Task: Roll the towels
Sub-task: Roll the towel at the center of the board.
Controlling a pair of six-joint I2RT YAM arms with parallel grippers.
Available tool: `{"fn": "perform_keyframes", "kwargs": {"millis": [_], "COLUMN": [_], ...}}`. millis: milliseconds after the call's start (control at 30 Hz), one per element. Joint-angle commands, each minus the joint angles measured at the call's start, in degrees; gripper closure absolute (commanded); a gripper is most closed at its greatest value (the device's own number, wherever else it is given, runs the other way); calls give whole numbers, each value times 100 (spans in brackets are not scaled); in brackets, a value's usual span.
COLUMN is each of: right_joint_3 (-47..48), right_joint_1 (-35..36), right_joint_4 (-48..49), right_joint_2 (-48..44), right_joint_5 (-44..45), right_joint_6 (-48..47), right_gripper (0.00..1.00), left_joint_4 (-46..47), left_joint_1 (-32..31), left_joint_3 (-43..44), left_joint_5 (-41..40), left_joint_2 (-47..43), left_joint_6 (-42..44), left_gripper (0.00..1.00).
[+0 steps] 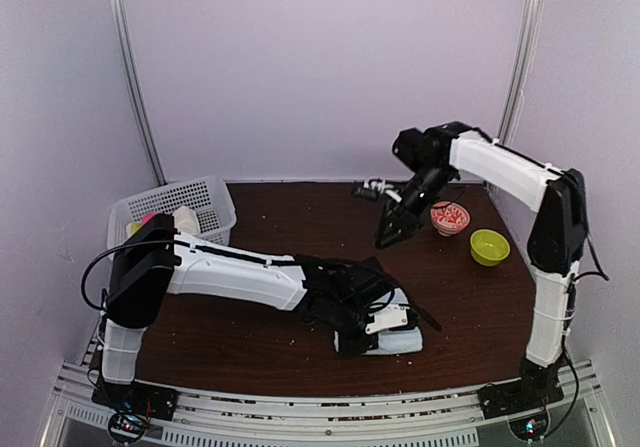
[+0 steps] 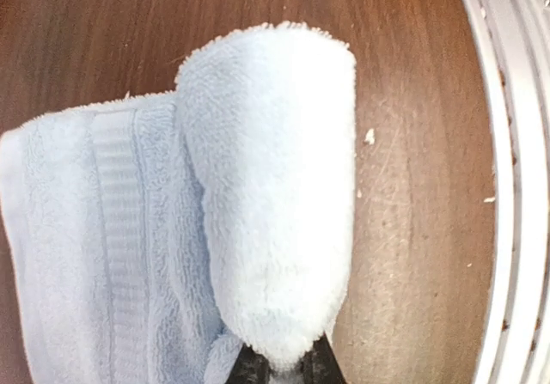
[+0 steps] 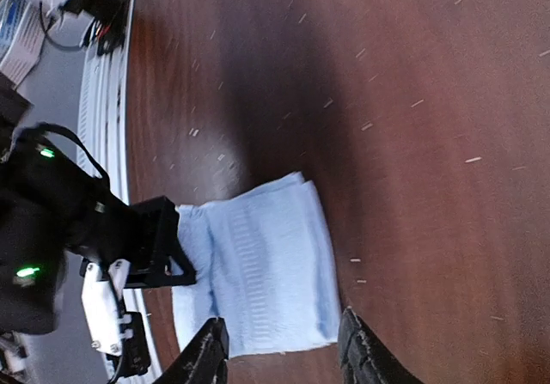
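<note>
Left pincer [image 2: 284,371] pinches the pale blue towel [image 2: 266,212]; right pincer [image 3: 279,350] hangs spread

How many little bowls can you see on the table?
2. A small pink-patterned round bowl sits at the back right. A small yellow-green round bowl sits just right of it, a bit nearer the front. Others might be hidden from view.

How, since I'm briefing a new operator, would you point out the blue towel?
Start at the dark brown table and follow the left arm to its gripper near the front edge. The towel lies pinched there: soft, pale blue, one end curled over. Its neighbours, a yellow bowl and a white basket farther back, are rigid.
</note>
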Motion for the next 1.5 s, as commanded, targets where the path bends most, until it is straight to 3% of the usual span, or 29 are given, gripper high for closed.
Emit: {"fn": "perform_keyframes", "kwargs": {"millis": [0, 167, 333, 467, 633, 733, 967, 1167, 1233, 1333, 1467], "right_joint_3": [630, -68, -1645, -2824, -4465, -4963, -5568, -6034, -6131, -6103, -5822], "right_joint_1": [-495, -464, 126, 902, 1858, 2163, 2415, 2756, 2805, 2804, 2730], "right_joint_4": [126, 38, -97, 269, 2054, 2851, 4236, 4952, 4971, 4782, 4300], "right_joint_2": [-1292, -2384, -3373, -3852, -4038, -3744, -3043, -2565, -2376, -2175, -2050], "right_joint_5": [-24, -744, -571, 137, 1893, 2790, 2857, 3550, 3681, 3579, 3005], "right_joint_6": [329, -281, -1200, -1172, -64, 80, 157, 52, -4, -48, 19], "right_gripper": [53, 46, 47, 49, 47, 47, 46, 47, 50, 67, 82], "left_joint_4": [-1033, -1136, -1400, -1449, -1473, -1486, -1502, -1504, -1505, -1579, -1298], "left_joint_1": [717, 1289, 1474, 1623, 1741, 1749, 1756, 1752, 1752, 1784, 1942], "left_joint_3": [472, 987, 1571, 1694, 1727, 1674, 1465, 1545, 1589, 1643, 1274], "left_joint_5": [2432, 4303, 5052, 5055, 4926, 4924, 4975, 4989, 4974, 4824, 4165], "left_joint_2": [682, 1371, 2020, 2216, 2288, 2287, 2276, 2303, 2314, 2211, 1462], "left_joint_6": [-789, -1523, -1896, -2016, -1984, -1947, -1853, -1833, -1838, -1768, -1670], "left_gripper": [100, 100, 100, 100, 100, 100, 100, 100, 100, 100, 90]}}
